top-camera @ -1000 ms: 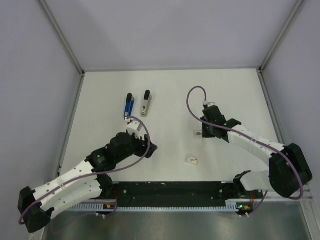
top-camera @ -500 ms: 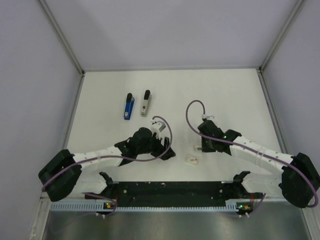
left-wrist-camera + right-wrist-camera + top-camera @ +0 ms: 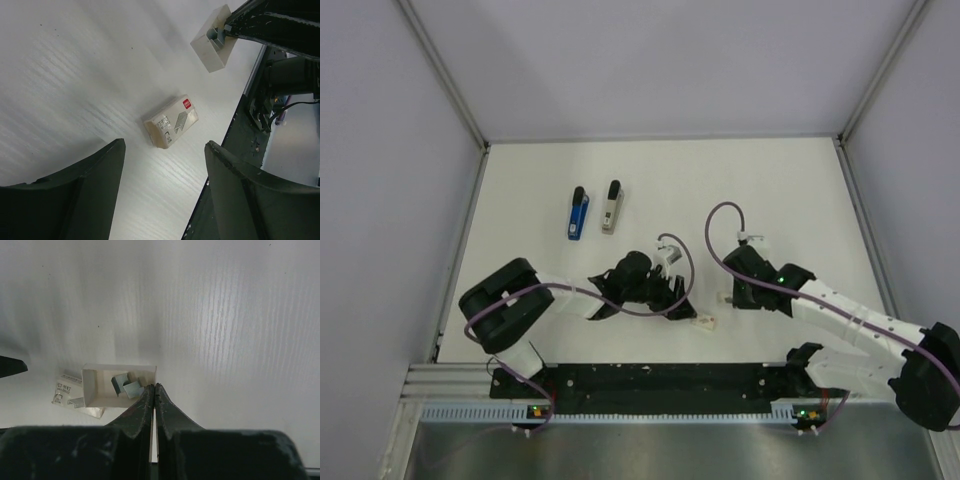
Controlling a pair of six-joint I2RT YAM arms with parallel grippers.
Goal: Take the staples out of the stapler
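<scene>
Two staplers lie at the back left, one blue (image 3: 578, 213) and one grey (image 3: 611, 207), both far from the grippers. My left gripper (image 3: 682, 305) is open and empty, and hovers just left of a closed staple box sleeve (image 3: 705, 322), which lies between and beyond its fingers in the left wrist view (image 3: 171, 121). My right gripper (image 3: 730, 296) is shut on the wall of a small open white tray (image 3: 119, 385) and holds it off the table. Several loose staple strips (image 3: 125, 385) lie in the tray, which also shows in the left wrist view (image 3: 213, 40).
The black rail (image 3: 660, 380) runs along the near edge, close in front of both grippers. The enclosure walls (image 3: 450, 90) stand at the sides and back. The sleeve shows under the tray in the right wrist view (image 3: 70, 396).
My left arm has swung right, away from the staplers, to the staple box sleeve. My right arm has drawn the tray back toward the near edge.
</scene>
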